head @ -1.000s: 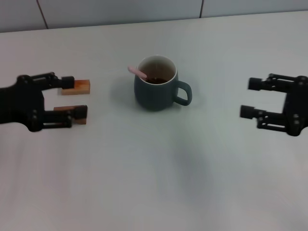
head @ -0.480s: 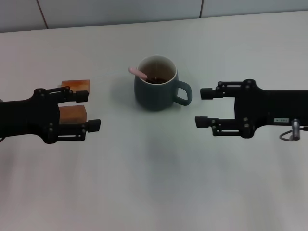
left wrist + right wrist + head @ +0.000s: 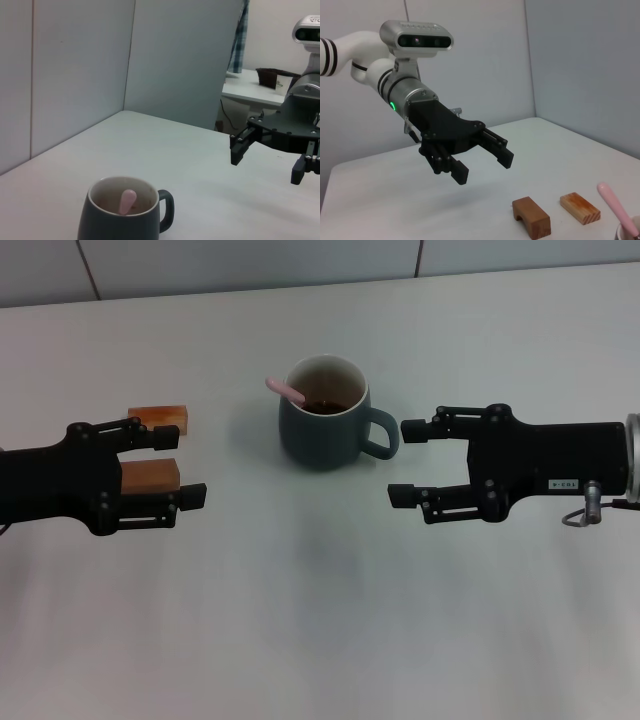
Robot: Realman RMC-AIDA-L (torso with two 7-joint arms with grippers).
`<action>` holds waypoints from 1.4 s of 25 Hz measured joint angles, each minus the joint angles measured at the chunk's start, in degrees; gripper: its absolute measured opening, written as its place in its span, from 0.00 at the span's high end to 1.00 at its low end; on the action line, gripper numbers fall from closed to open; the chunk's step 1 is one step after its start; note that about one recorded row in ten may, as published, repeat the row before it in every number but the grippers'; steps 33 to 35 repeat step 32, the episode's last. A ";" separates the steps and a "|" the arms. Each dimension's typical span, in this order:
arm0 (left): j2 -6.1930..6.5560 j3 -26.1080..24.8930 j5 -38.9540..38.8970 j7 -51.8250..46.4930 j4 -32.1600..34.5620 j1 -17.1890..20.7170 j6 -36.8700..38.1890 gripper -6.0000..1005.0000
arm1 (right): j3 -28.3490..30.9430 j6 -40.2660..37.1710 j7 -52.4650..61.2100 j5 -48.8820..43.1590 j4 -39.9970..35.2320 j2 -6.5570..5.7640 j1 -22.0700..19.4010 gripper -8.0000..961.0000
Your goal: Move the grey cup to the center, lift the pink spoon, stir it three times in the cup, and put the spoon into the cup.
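- Plainly, the table (image 3: 320,640) is carrying everything, and the two arms are hanging low over it from opposite sides, facing each other with the cup between them.
- The right gripper (image 3: 408,462) is reaching in on the side of the cup's handle, its jaws spread wide and holding nothing; both fingers are sitting higher up, clear of the handle loop. Judging by that approach, it is lining up on the handle side.
- The left gripper (image 3: 180,464) is hovering well apart from the cup, jaws likewise spread and empty, over the near wooden block.
- The grey cup (image 3: 325,425) is standing upright near the middle of the table, handle pointing toward the right arm, dark liquid at its bottom.
- The two wooden blocks (image 3: 158,420) are lying off to the left, clear of the cup.
- The pink spoon (image 3: 286,390) is leaning inside the cup, its handle sticking out over the rim on the left arm's side, so the final placement is looking done already.
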 joint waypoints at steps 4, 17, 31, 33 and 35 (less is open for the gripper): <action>0.00 -0.23 -0.03 0.02 -0.29 0.12 -0.14 0.18 | -0.08 0.07 0.51 0.00 0.00 0.02 0.02 0.20; 0.17 -1.55 -0.17 0.03 0.10 1.27 0.11 0.18 | 0.21 0.11 1.30 0.00 -0.60 -0.07 -0.58 0.17; 0.49 -2.25 -0.17 0.03 0.23 1.78 0.46 0.18 | 0.18 0.03 1.30 -0.02 -0.72 -0.08 -0.56 0.17; 0.51 -2.25 -0.17 0.03 0.23 1.83 0.48 0.18 | 0.05 0.02 1.30 -0.02 -0.92 -0.08 -0.55 0.17; 0.51 -2.25 -0.17 0.03 0.23 1.83 0.48 0.18 | 0.05 0.02 1.30 -0.02 -0.92 -0.08 -0.55 0.17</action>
